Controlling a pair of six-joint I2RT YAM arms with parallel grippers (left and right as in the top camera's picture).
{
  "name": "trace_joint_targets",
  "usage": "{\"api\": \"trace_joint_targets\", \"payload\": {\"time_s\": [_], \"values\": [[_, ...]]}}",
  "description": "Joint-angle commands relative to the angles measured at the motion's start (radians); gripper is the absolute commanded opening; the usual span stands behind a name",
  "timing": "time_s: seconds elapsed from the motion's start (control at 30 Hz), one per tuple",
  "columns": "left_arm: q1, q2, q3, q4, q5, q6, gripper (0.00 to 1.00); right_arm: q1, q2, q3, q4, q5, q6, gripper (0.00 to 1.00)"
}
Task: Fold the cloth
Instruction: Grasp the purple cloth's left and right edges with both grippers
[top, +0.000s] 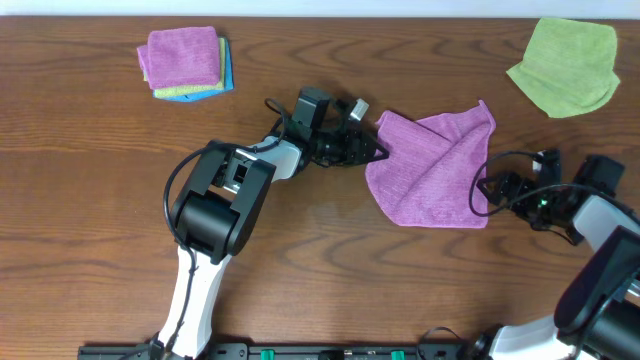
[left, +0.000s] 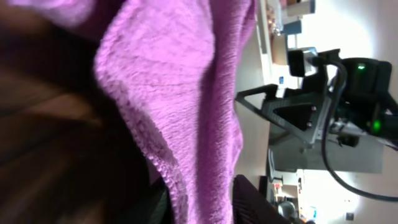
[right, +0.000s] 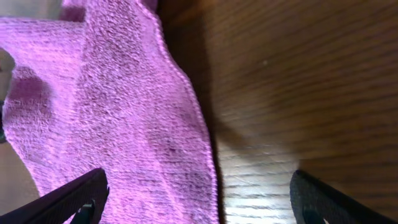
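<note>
lying rumpled right of table (top: 100, 200) centre, cloth (top: 430, 170) is loosely doubled, no neat fold yet; left gripper (top: 372, 151) is closing at its left edge, right gripper (top: 487, 188) gapes empty at its right edge.

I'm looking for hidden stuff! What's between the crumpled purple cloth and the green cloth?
Nothing: in the overhead view only bare wooden table lies between the crumpled purple cloth and the green cloth.

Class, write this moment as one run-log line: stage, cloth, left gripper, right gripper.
stage: gripping | cloth: rumpled on table | left gripper: partly open, closing at cloth's left edge | right gripper: open at right edge
</note>
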Motion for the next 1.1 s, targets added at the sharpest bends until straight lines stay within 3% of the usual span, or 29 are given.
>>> {"api": "trace_joint_targets", "payload": {"time_s": [0.0,0.27,0.37,0.63,0.83,1.07], "values": [[0.0,0.02,0.005,0.028,0.041,-0.055,0.28,0.037,-0.007,-0.021,-0.005,-0.04,0.037,0.94],[0.001,0.02,0.005,0.039,0.052,-0.106,0.25,0.132,-0.007,-0.022,-0.003,-0.061,0.1,0.94],[0.001,0.02,0.006,0.056,0.068,-0.132,0.2,0.154,-0.007,-0.022,0.002,-0.061,0.104,0.94],[0.002,0.02,0.032,0.079,0.086,-0.135,0.14,0.155,-0.007,-0.022,0.002,-0.043,0.123,0.79],[0.002,0.02,0.032,0.078,0.111,-0.135,0.14,0.155,-0.007,-0.022,0.005,0.111,0.123,0.88],[0.002,0.02,0.032,0.078,0.112,-0.143,0.15,0.155,-0.007,-0.022,0.029,0.225,0.123,0.86]]}}
